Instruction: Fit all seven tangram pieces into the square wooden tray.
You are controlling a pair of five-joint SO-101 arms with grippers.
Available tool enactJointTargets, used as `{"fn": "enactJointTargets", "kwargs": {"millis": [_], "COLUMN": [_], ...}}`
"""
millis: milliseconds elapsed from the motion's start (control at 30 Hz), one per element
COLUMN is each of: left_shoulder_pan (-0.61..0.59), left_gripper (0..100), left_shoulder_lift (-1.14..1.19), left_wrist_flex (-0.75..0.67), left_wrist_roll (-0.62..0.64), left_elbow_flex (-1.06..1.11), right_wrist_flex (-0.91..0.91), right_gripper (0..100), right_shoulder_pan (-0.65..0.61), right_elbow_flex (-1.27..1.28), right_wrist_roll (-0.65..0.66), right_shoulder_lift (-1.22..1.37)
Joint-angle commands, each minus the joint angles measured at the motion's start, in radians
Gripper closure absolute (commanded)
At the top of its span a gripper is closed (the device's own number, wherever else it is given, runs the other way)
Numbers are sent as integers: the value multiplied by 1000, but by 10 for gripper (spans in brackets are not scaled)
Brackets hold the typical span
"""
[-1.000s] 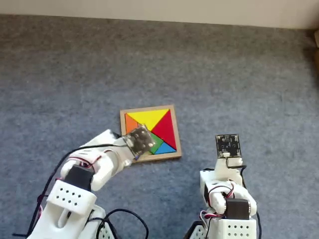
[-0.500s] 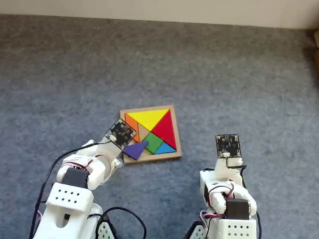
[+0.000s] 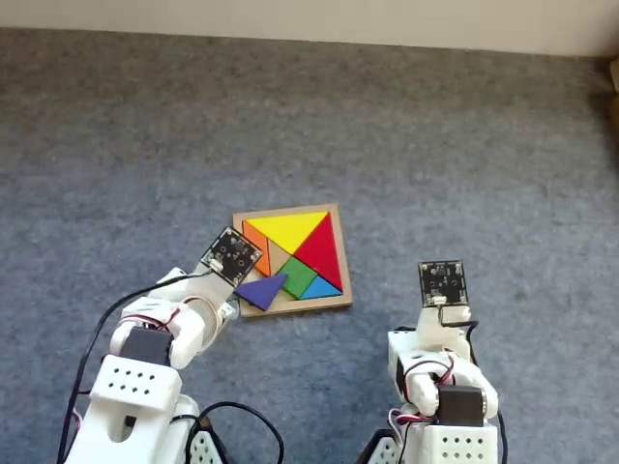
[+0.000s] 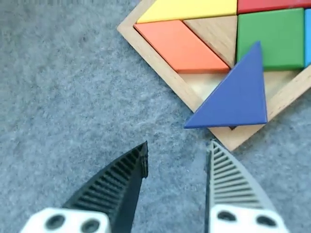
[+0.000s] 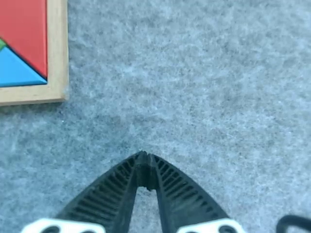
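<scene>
left claw [image 4: 178, 143]: wide, empty, over carpet [image 4: 58, 97] just off the tray [image 4: 160, 63] corner; blue triangle [image 4: 238, 94] lies askew across that rim, unseated, likely needing a nudge into the gap; right claw [image 5: 144, 154]: pinched together, idle beside tray.

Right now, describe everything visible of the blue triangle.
The blue triangle is a flat piece, painted wood by its look, not seated: it lies skewed over the bare corner slot, one corner jutting past the rim of the wooden tray, its tip at the green square. The open left claw stands clear of it.
</scene>
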Motion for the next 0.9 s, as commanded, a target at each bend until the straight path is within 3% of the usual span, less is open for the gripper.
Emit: {"fn": "enactJointTargets", "kwargs": {"millis": [0, 200, 433, 567, 867], "left_shoulder_pan": [16, 36, 33, 31, 36], "left_gripper": [800, 800, 800, 800, 801], "left_shoulder_lift": [-2, 76, 394, 538, 618], "left_wrist_flex": [-25, -66, -106, -107, -167], "left_wrist_roll": [29, 49, 52, 123, 130], "left_elbow_flex": [-10, -33, -197, -302, -360], "right_wrist_flex": [5, 5, 5, 5, 5], "right_gripper": [991, 991, 991, 991, 991], "right_shoulder_pan": [8, 8, 8, 8, 8], "right_elbow_flex": [150, 150, 150, 150, 150], "right_wrist_roll": [-3, -2, -2, -2, -2], "right_shoulder_lift": [-16, -16, -16, -16, -16]}}
